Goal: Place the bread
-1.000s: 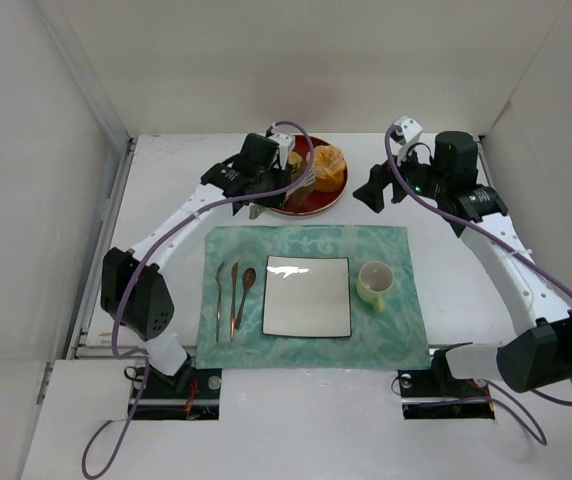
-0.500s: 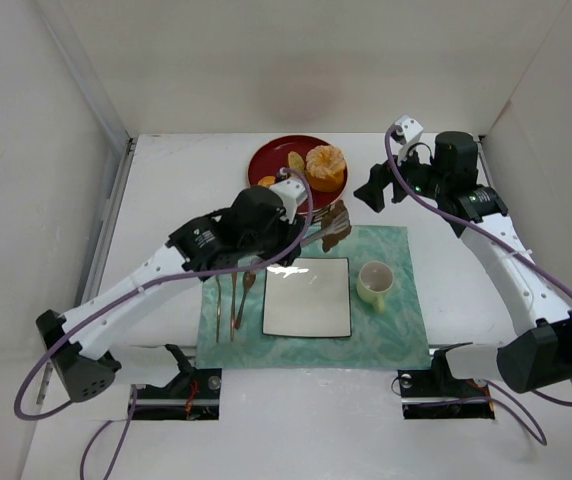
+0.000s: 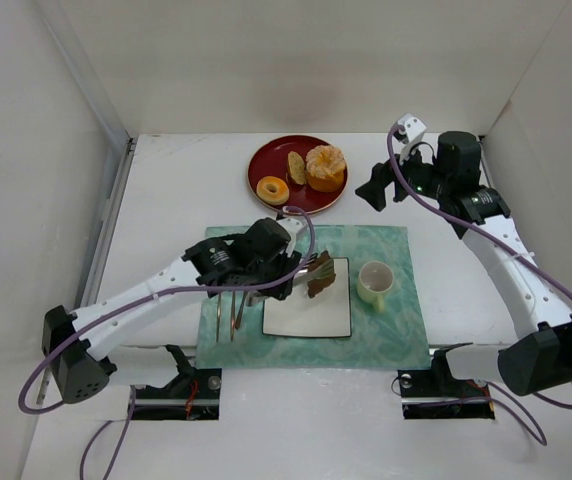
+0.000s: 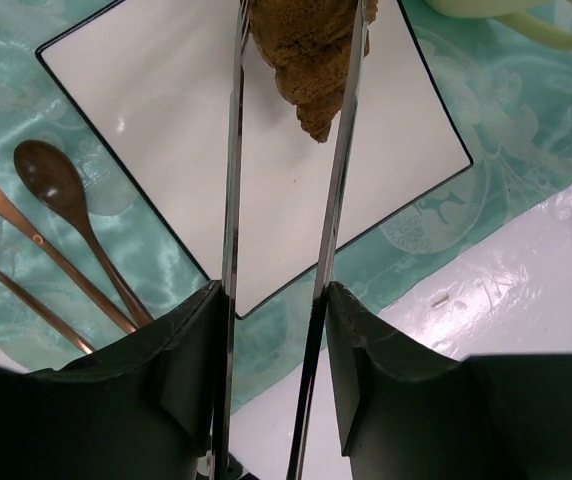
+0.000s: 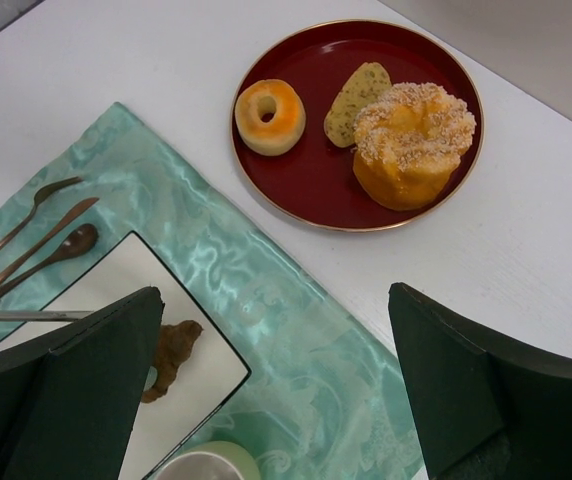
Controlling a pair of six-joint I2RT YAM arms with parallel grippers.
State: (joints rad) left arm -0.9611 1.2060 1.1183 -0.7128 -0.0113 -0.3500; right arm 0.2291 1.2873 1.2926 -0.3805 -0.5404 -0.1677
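The bread [image 3: 321, 284], a dark brown croissant-shaped pastry, hangs pinched between the tips of metal tongs [image 4: 234, 150] over the white square plate [image 3: 306, 312]. My left gripper [image 3: 278, 264] is shut on the tongs' handles. In the left wrist view the bread [image 4: 306, 60] sits at the top, above the plate [image 4: 166, 120], with the left gripper [image 4: 271, 300] squeezing both tong blades. I cannot tell whether the bread touches the plate. My right gripper [image 3: 376, 190] hovers open beside the red plate, holding nothing. Its wrist view shows the bread [image 5: 171, 355] and the right gripper [image 5: 276, 292].
The red round plate [image 3: 256, 165] at the back holds a ring doughnut [image 3: 272, 188], a pale oval bread [image 3: 296, 166] and an orange bun [image 3: 326, 167]. On the teal placemat [image 3: 386, 330] lie a cup [image 3: 375, 284] right of the white plate and cutlery [image 3: 234, 295] to its left.
My left arm has swung from the red plate to the white plate, carrying the bread in the tongs and coming lower over it. The right arm has stayed put.
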